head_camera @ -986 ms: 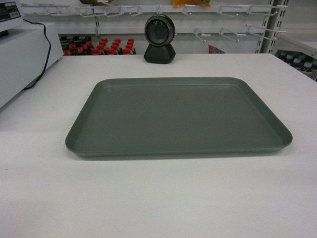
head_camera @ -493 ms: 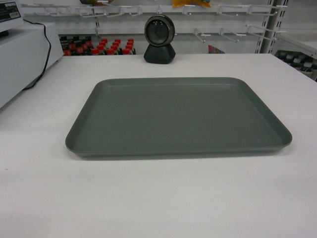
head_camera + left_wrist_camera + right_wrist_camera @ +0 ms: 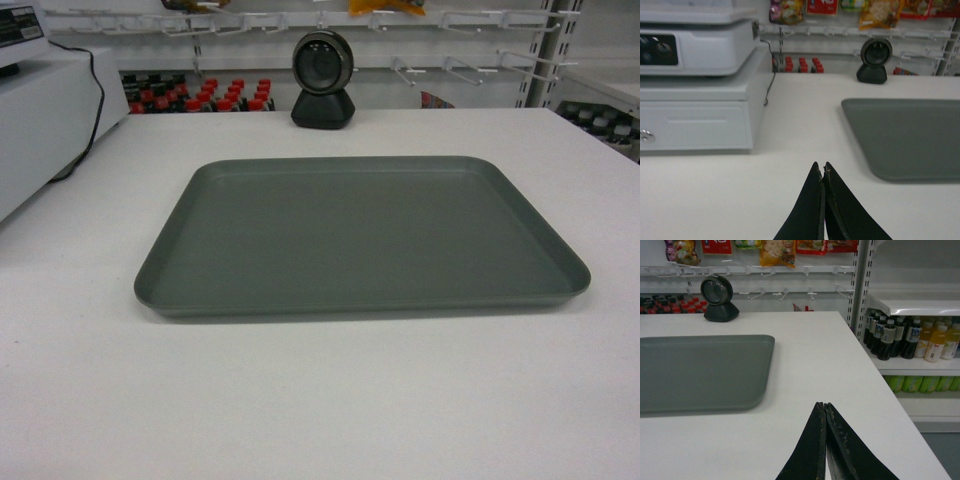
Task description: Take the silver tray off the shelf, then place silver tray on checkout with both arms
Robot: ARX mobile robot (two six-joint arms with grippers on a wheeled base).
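Observation:
The silver tray (image 3: 360, 235) lies flat on the white checkout (image 3: 320, 400), in the middle of the head view, with nothing on it. Neither arm shows in the head view. In the left wrist view my left gripper (image 3: 821, 166) is shut and holds nothing, hovering over bare tabletop left of and nearer than the tray (image 3: 910, 135). In the right wrist view my right gripper (image 3: 824, 405) is shut and holds nothing, right of and nearer than the tray (image 3: 700, 370). A white shelf board (image 3: 920, 305) stands off to the right of the counter.
A black round scanner (image 3: 322, 80) stands at the checkout's far edge. A white cash register with drawer (image 3: 695, 95) and black cable sits at the left. Bottled drinks (image 3: 910, 340) fill shelves beyond the counter's right edge. Hook racks with snack bags hang behind.

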